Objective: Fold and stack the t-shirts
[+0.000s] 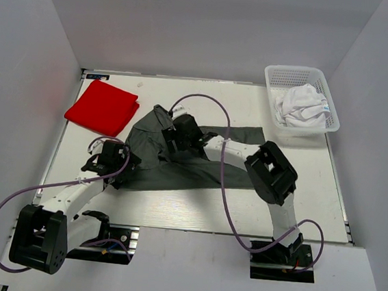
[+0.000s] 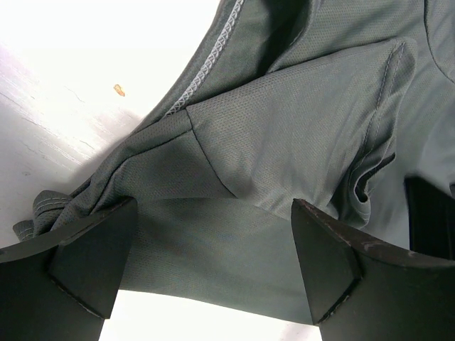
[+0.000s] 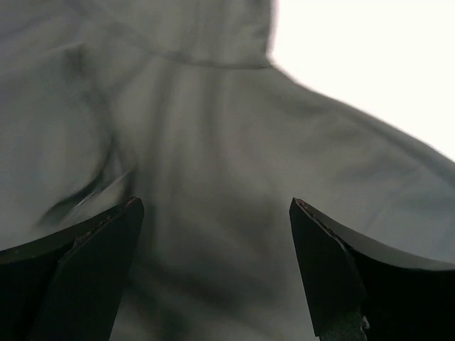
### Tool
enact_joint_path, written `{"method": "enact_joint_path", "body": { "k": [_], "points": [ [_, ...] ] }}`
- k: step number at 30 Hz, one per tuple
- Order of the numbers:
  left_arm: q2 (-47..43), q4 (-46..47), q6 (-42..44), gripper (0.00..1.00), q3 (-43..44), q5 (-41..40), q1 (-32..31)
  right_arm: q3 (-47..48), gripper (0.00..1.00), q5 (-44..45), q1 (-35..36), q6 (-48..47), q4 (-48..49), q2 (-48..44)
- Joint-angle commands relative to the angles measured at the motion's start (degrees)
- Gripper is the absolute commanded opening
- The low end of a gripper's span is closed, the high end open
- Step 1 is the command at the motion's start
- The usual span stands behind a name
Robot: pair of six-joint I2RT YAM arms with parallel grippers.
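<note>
Status: the red t-shirt (image 1: 101,107) lies folded at the far left of the surface (image 1: 195,207). The dark grey t-shirt (image 1: 178,168) lies rumpled mid-surface, judged not yet folded. The white t-shirt (image 1: 301,104) sits bunched in the mesh basket (image 1: 278,74), far right. No stack exists. Left jaws and right jaws stand released, empty, over the grey cloth. The arms hide part of that shirt, and the right wrist view is blurred.

A dark grey cloth t-shirt (image 1: 191,176) lies rumpled across the middle of the white table (image 1: 174,209). The left gripper (image 1: 122,168) sits at the shirt's near-left edge, and the right gripper (image 1: 168,140) is over its far-left part. A bright red folded cloth t-shirt (image 1: 101,107) lies far left. A white plastic mesh basket (image 1: 299,68) at far right holds a crumpled white cloth t-shirt (image 1: 301,105).
</note>
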Motion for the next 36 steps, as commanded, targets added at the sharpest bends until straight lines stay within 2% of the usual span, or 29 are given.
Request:
{"method": "enact_joint_path", "body": {
  "k": [1, 5, 8, 10, 12, 16, 20, 24, 25, 31, 32, 36],
  "points": [
    [0.8, -2.7, 2.0, 1.00, 0.1, -1.8, 0.3, -4.1, 0.90, -9.5, 1.4, -2.2, 4.0, -8.9],
    [0.8, -3.2, 2.0, 1.00, 0.7, -1.8, 0.3, -7.8, 0.90, -13.2, 1.7, -5.2, 3.8, -11.7],
    [0.8, -3.2, 2.6, 1.00, 0.7, -1.8, 0.3, -11.7, 0.90, -16.8, 2.2, -7.3, 7.3, -13.6],
    [0.8, -3.7, 2.6, 1.00, 0.7, -1.8, 0.3, -12.5, 0.90, -17.8, 3.2, -11.8, 8.1, -12.4],
    [0.8, -4.4, 2.6, 1.00, 0.7, -2.3, 0.3, -10.8, 0.90, -17.9, 4.3, -12.7, 6.7, -10.4],
    [0.3, -4.4, 2.6, 1.00, 0.1, -2.3, 0.3, -6.5, 0.90, -11.3, 4.9, -12.1, 6.0, -5.3],
    [-0.9, -4.4, 2.6, 1.00, 0.1, -2.3, 0.3, -3.7, 0.90, -6.7, 4.3, -8.5, 6.5, -2.4],
    [-2.6, -5.5, 2.6, 1.00, -0.4, -2.3, 0.3, 0.3, 0.90, 2.2, 3.4, -1.4, 2.7, 1.0],
    [-2.6, -5.5, 2.6, 1.00, -0.4, -2.3, 0.3, 0.7, 0.90, 3.1, 3.1, 2.9, 2.3, 1.5],
    [-5.2, -7.9, 2.6, 1.00, -1.0, -2.8, 0.3, 0.7, 0.90, 4.0, -1.1, 12.7, 0.7, 0.8],
    [-6.0, -7.9, 2.6, 1.00, -1.5, -2.8, 0.3, 1.3, 0.90, 4.1, -1.8, 13.0, -2.2, 0.7],
    [-7.5, -7.9, 2.6, 1.00, -1.5, -2.8, 0.3, -0.9, 0.90, 2.1, -2.4, 12.9, -2.8, -2.7]
  ]
}}
